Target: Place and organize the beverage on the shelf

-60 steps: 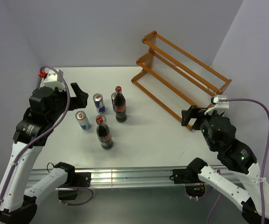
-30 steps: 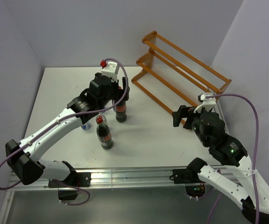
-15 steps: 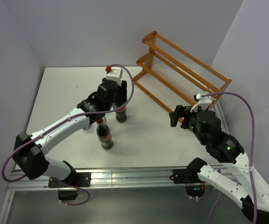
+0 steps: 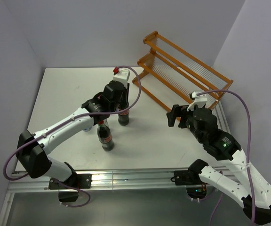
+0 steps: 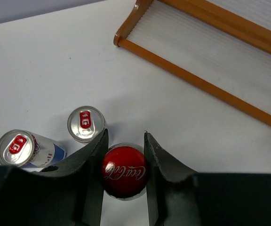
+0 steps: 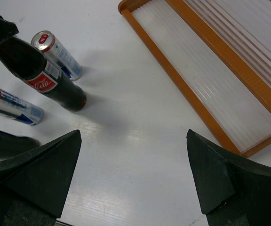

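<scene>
Both left fingers [image 5: 93, 160], earlier spread, now clamp bottle cap [image 5: 124, 171]; right fingers [image 6: 36, 172] spread.

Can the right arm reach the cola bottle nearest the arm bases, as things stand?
Probably yes: bare table lies between the open right hand and that cola bottle. The left arm, gripping the other cola bottle, passes close by.

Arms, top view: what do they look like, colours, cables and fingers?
The left arm and right arm have white links with black joints. A purple cable runs along each to a white wrist block; the left's has a red cap. A green light shows on the right. Fingers are black wedges.
</scene>
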